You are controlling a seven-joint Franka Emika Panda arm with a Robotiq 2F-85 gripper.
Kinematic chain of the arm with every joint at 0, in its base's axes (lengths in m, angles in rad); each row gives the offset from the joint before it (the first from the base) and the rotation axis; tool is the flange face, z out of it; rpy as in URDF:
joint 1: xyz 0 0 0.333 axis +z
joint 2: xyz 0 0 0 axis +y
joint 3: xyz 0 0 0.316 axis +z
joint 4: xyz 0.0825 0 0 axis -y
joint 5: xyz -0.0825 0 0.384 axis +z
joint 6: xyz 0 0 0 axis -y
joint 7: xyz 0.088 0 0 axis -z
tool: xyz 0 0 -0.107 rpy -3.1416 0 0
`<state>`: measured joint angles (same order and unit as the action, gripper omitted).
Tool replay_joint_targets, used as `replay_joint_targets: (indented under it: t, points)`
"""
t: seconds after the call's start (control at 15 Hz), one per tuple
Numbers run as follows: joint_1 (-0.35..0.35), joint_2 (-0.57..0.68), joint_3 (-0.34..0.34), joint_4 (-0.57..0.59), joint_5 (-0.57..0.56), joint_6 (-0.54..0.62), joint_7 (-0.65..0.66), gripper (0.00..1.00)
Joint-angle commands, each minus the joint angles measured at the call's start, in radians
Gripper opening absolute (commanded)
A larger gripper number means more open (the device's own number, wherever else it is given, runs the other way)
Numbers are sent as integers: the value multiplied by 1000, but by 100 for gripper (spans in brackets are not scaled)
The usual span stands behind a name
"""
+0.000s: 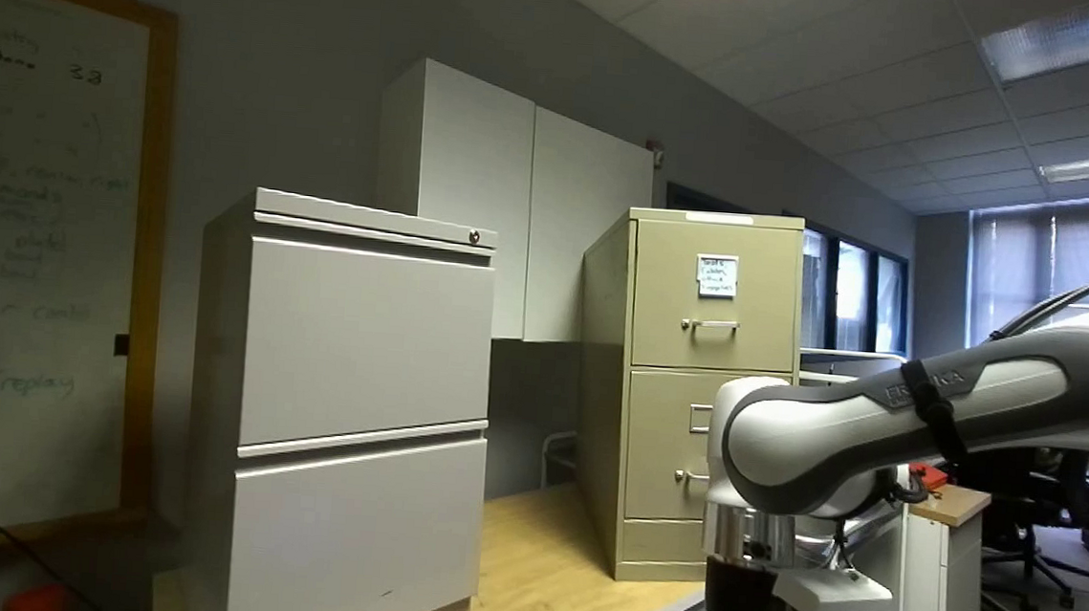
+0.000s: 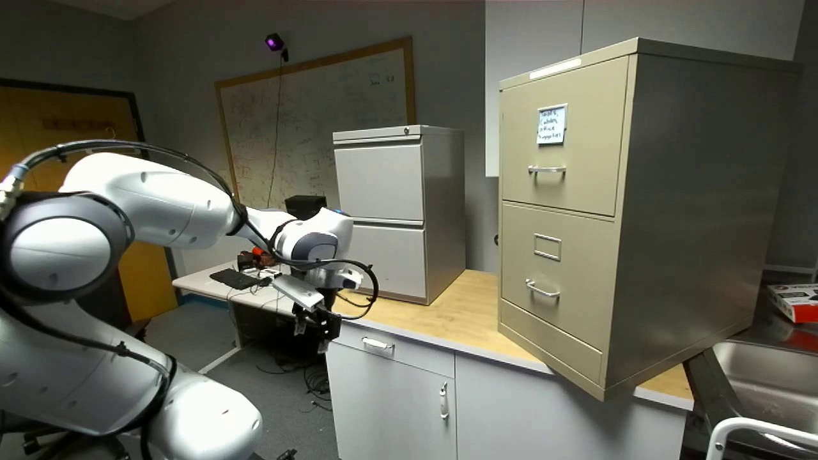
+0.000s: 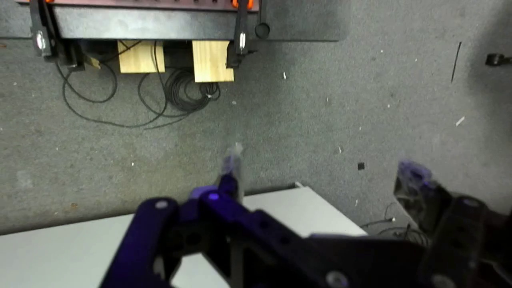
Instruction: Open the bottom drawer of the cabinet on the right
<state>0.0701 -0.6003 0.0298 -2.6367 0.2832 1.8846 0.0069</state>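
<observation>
The beige cabinet (image 2: 696, 211) stands on the counter in both exterior views (image 1: 602, 377). Its bottom drawer (image 2: 569, 275) is shut and has a silver bar handle (image 2: 542, 289). In an exterior view, the arm covers the right part of this drawer (image 1: 656, 428) and the end of its handle (image 1: 692, 476). The cabinet's top drawer (image 2: 575, 185) is shut too. My gripper (image 2: 321, 332) points down, well apart from the drawer, in front of the counter's edge. In the wrist view my gripper (image 3: 326, 164) is open, with nothing between its fingers. An exterior view cuts off its tips.
A grey two-drawer cabinet (image 1: 369, 351) stands on the wooden counter (image 2: 460, 313) beside the beige one. White base cabinets with handles (image 2: 378, 343) are below. A sink (image 2: 767, 377) is beyond the beige cabinet. Cables (image 3: 188, 92) lie on the floor.
</observation>
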Motion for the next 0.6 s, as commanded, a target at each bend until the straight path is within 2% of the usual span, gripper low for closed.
replay_joint_targets:
  t: [0.0,0.53]
  points:
    - [-47,54,-20,86,-20,70,18,100]
    - [-126,143,-155,211,18,345,-25,100]
